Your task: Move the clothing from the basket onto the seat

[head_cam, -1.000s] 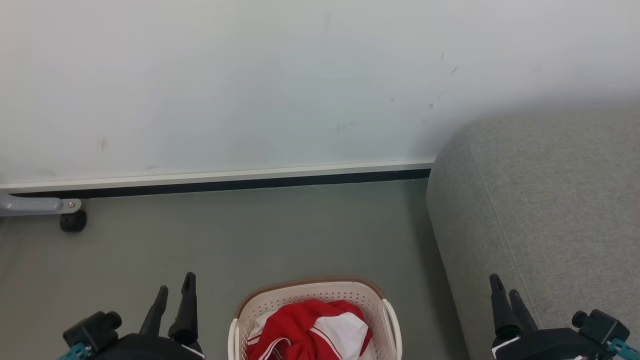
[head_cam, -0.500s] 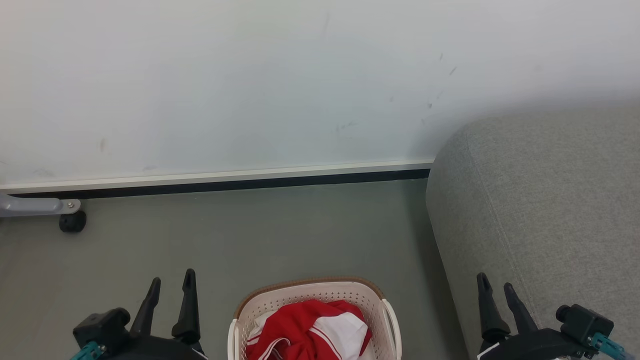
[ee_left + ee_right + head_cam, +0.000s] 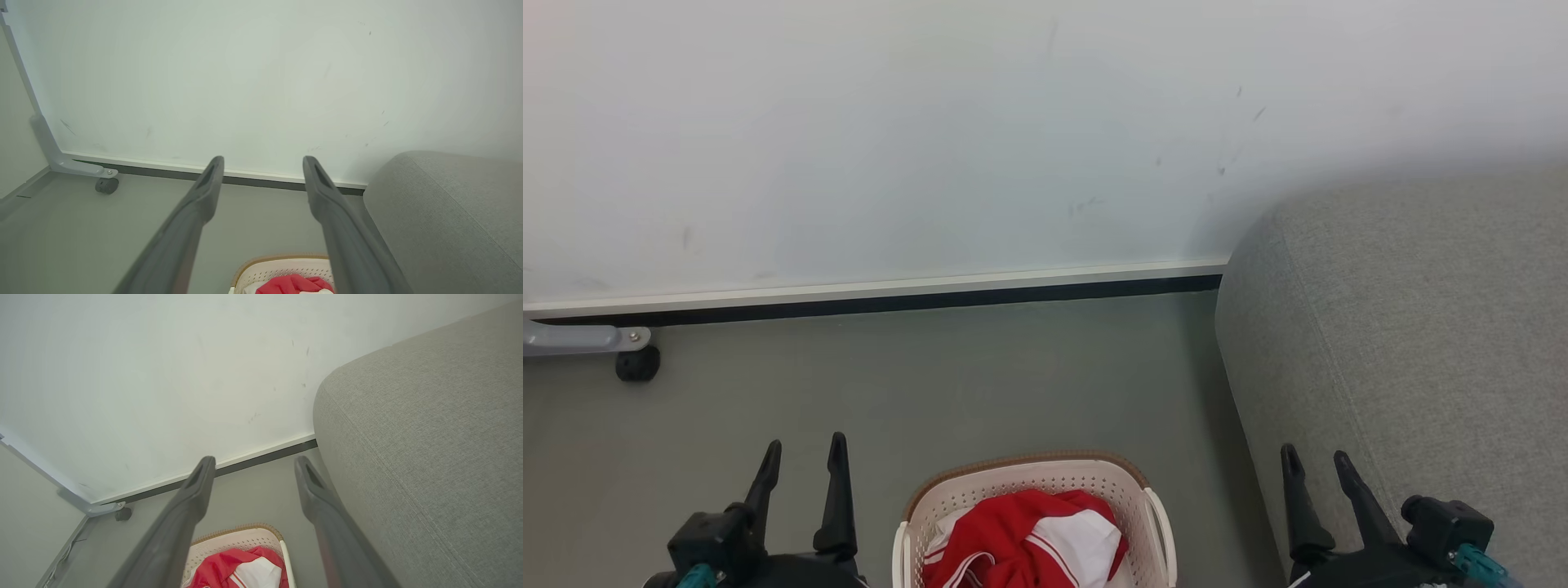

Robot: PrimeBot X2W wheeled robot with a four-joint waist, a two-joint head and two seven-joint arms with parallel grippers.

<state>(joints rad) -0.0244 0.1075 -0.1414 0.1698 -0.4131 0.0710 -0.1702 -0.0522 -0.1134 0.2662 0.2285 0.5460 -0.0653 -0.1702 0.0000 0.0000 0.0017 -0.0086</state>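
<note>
Hands first: the left hand (image 3: 805, 441) at seven o'clock and the right hand (image 3: 1313, 451) at five both stand with fingers apart, empty, and the right one has drifted inward toward the basket (image 3: 1029, 459) at six, a likely lead-in to reaching. Its perforated cream plastic holds crumpled red-and-white clothing (image 3: 1013, 539); the rounded grey woven seat (image 3: 1421, 327) sits at three o'clock.

Open grey floor (image 3: 980, 376) is found ahead of the cream-white perforated plastic basket (image 3: 1013, 483), bounded beyond by the white wall (image 3: 931, 147), on the right by the large light-grey fabric sofa (image 3: 1413, 327), and at far left by a black caster (image 3: 637, 364).
</note>
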